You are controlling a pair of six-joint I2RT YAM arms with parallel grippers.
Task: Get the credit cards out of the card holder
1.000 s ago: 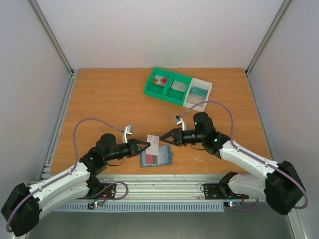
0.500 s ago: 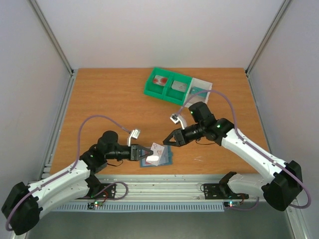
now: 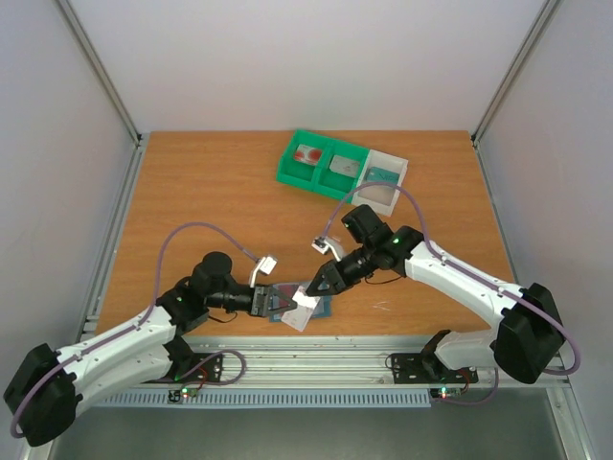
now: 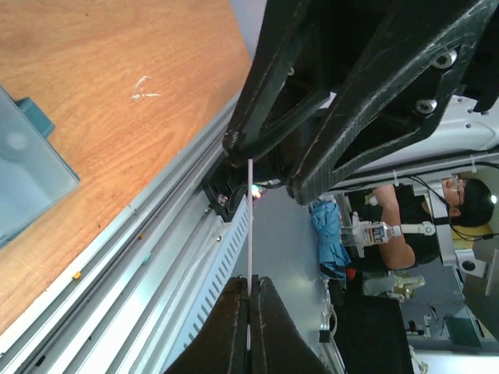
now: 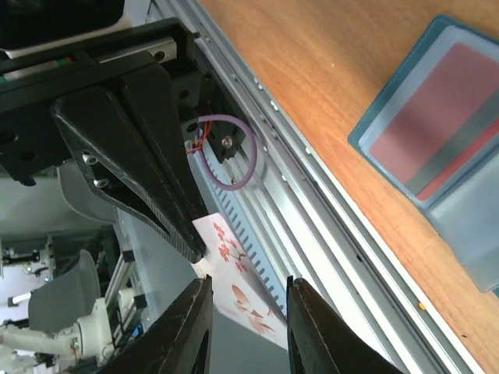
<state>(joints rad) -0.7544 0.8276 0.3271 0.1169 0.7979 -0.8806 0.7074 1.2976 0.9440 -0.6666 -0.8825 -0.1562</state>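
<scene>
I was running the arms in a robotics lab. The wooden table stood in a white-walled booth framed by aluminium rails. Past the tips of my left pincer, beyond the table's slotted metal edge, a person in black sat among stands and cables, a water bottle beside them. Left of my right pincer stood more grey stands and hardware.

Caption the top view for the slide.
Left gripper holds the white card over the card holder; right gripper open beside it.
</scene>
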